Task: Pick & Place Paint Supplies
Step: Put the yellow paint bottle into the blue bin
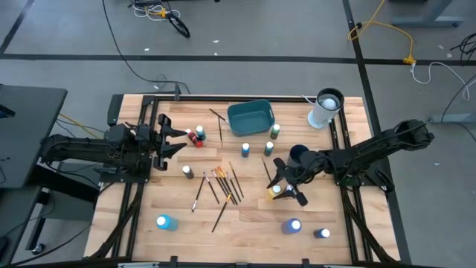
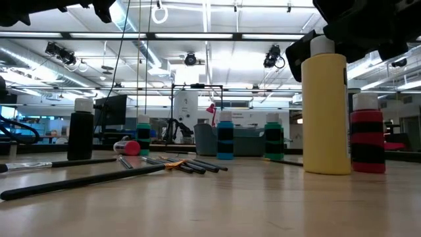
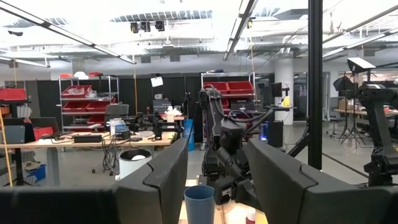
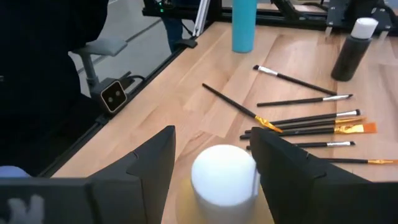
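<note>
Right gripper [image 4: 214, 165]: we are straddling the yellow bottle [image 4: 224, 180] with fingers apart, ungripped.
Left gripper [image 1: 175, 141]: we are waiting, fingers apart, at nine o'clock.

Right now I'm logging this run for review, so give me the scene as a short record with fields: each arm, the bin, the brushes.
left gripper: raised near the table's left edge, fingers open, holding nothing
right gripper: over the yellow bottle, fingers open on either side of its white cap
teal bin: at the table's far side, looks empty
brushes: loose on the wood at mid-table
white cylinder: standing right of the bin
</note>
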Available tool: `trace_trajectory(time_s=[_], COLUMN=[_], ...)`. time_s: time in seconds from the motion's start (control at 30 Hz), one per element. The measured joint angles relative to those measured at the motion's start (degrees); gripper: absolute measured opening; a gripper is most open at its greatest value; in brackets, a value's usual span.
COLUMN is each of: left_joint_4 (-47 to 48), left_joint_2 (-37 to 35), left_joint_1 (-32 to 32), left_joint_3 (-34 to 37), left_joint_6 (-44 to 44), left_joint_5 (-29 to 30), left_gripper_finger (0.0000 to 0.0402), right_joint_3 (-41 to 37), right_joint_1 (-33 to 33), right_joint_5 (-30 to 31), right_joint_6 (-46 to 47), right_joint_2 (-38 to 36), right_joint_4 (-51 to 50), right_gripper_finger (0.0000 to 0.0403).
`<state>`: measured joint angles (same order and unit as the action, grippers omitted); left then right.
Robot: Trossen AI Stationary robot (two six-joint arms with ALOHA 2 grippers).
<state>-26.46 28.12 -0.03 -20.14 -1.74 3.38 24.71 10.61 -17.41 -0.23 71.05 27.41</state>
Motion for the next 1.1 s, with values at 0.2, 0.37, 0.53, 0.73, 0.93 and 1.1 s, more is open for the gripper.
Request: trace_trajectory(time_s=[0.2,0.37,0.53,0.73,0.93,1.1], left_joint_4=[0.0,0.0,0.0,0.0,0.0,0.0], left_joint_2=[0.0,0.0,0.0,0.0,0.0,0.0], left_joint_1=[0.0,0.0,0.0,0.0,0.0,0.0], left_joint_3=[0.0,0.0,0.0,0.0,0.0,0.0], left_joint_6=[0.0,0.0,0.8,1.3,2.1,2.1], left_joint_5=[0.0,0.0,0.0,-1.7,-1.7,-1.7], left_gripper_finger=[0.0176,0.0175,0.0175,0.0175,0.0175,0.0175], right_joint_3=[0.0,0.1,0.0,1.3,8.3,16.5], right_joint_1=[0.0,0.0,-0.1,-0.4,-2.5,-3.9], right_joint_5=[1.1,1.7,2.2,3.4,2.9,4.0], right_joint_6=[0.9,1.1,2.8,4.1,4.1,-1.4], right_joint_2=[0.9,0.9,0.9,0.6,0.6,0.6], right_joint_4=[-0.1,0.2,0.7,2.1,-4.5,-17.9], right_gripper_finger=[0.0165,0.0118,0.0110,0.0123,0.0110,0.0110])
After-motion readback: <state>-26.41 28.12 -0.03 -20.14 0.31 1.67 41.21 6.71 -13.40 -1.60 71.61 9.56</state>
